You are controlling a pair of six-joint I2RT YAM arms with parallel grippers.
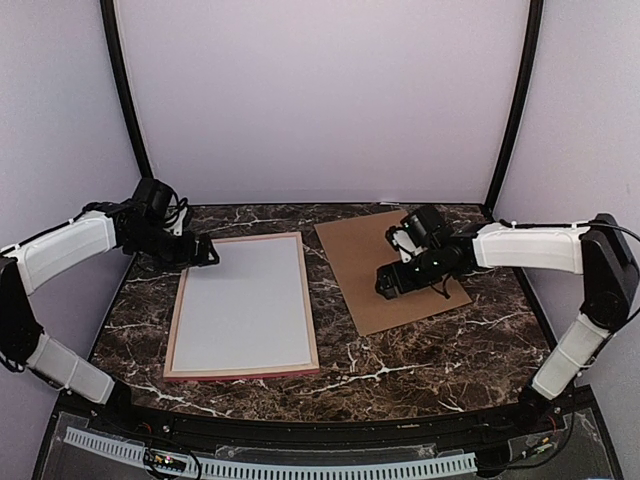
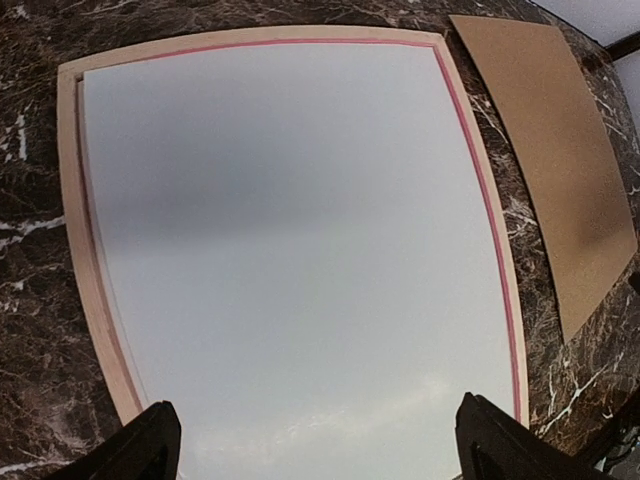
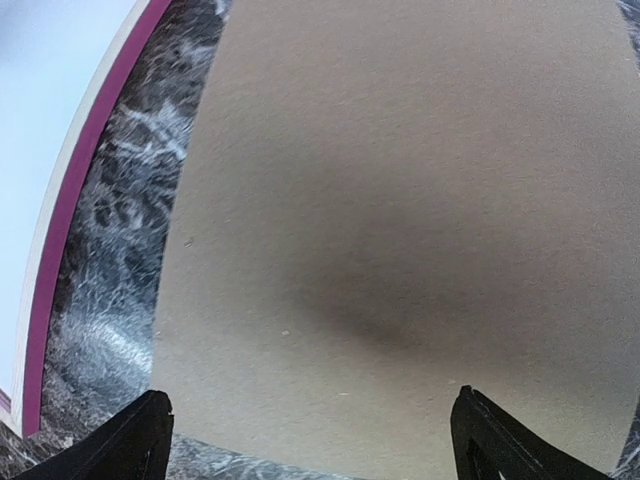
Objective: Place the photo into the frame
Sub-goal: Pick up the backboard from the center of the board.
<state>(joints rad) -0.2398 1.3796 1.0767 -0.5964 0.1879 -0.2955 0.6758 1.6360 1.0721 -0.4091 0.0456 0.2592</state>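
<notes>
Two arms reach over the dark marble table (image 1: 420, 360), and I see both of them from where I stand. The frame (image 1: 240, 373) lies flat on the left half of the table, nearer to the left arm (image 1: 70, 245). Its pale wooden rim (image 2: 70, 200) faces up, and a thin pink line runs along the inner edge; in the right wrist view the same pink edge (image 3: 88, 200) shows at the far left. A whitish sheet (image 1: 245, 300) lies inside the frame and covers almost the whole opening (image 2: 300, 230); whether it carries a print on its hidden side I cannot tell.

The left gripper (image 1: 208, 255) hovers at the far left corner of the frame; in its own camera its jaws (image 2: 315, 405) stand spread wide, with only the sheet far below between them, so it grasps nothing.

A brown backing board (image 1: 355, 260) lies flat to the right of the frame, turned a little, with a strip of marble between the two (image 2: 550, 150). The right gripper (image 1: 385, 285) hangs above this board; its fingers (image 3: 130, 440) are wide apart, the board (image 3: 400, 200) fills the view under them, and its jaws (image 3: 310, 395) are released and hold nothing.
</notes>
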